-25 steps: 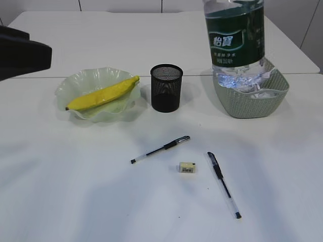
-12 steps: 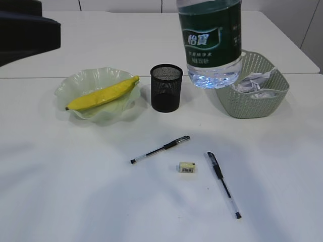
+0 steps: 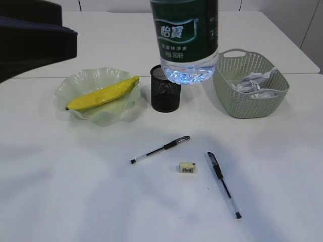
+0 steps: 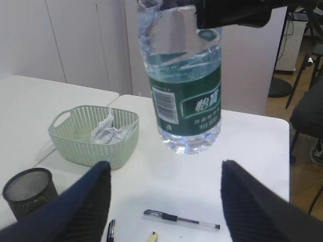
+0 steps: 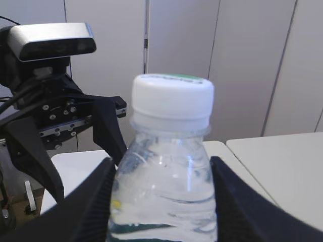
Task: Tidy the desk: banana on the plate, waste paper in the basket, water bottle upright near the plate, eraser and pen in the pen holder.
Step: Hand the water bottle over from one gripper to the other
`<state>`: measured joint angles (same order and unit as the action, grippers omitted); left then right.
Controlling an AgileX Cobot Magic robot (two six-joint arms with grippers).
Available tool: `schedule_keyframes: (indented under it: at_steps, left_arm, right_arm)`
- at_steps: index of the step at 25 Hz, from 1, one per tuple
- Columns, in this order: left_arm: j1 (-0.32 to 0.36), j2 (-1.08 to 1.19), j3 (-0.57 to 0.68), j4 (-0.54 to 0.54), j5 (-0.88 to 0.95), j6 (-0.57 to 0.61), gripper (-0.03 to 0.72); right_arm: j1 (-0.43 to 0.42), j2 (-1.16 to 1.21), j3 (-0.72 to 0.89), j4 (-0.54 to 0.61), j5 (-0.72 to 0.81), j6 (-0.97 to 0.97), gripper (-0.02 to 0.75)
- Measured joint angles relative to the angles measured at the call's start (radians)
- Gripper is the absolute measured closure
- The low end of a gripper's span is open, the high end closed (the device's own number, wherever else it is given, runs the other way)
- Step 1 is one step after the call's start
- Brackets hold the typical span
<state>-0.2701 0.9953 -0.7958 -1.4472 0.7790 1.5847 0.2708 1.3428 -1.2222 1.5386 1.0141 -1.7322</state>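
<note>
Water bottle (image 3: 184,40): held in the air, upright, long axis vertical, white cap (image 5: 172,95) up, base down. In the exterior view it fills the top centre of the frame, its base overlapping the rim of the pen holder (image 3: 166,88) behind it. Clear ribbed plastic, dark green label with white characters, barcode panel visible in the left wrist view. Partly filled with water.

Right gripper (image 5: 161,201): fingers (image 5: 86,201) clamped on the water bottle, one on each side of the shoulder just below the neck.

Left gripper (image 4: 164,201): fingers (image 4: 81,206) spread wide apart, holding nothing, low in its own view; bottle hangs beyond them.

Banana (image 3: 103,94): lies on the pale green plate (image 3: 81,80), left of centre, long axis running lower left to upper right, stem end at upper right.

Basket (image 3: 251,91): right of centre, green weave, crumpled waste paper (image 3: 255,83) inside.

On the white bench (image 3: 75,186), lower centre:
- pen (image 3: 160,149), axis lower left to upper right;
- second pen (image 3: 223,184), axis upper left to lower right;
- eraser (image 3: 187,167) between them, small, cream, near both, touching neither.
</note>
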Motion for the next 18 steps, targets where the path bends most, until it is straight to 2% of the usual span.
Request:
schedule_keyframes:
  at_steps: [7, 18]
  left_arm:
    - [0.000, 0.018, 0.000, -0.077, 0.028, 0.072, 0.134]
    - [0.000, 0.018, 0.000, -0.109, 0.033, 0.102, 0.121]
  right_arm:
    - [0.058, 0.000, 0.000, 0.042, -0.004, -0.044, 0.354]
    - [0.151, 0.014, 0.000, 0.119, -0.028, -0.109, 0.353]
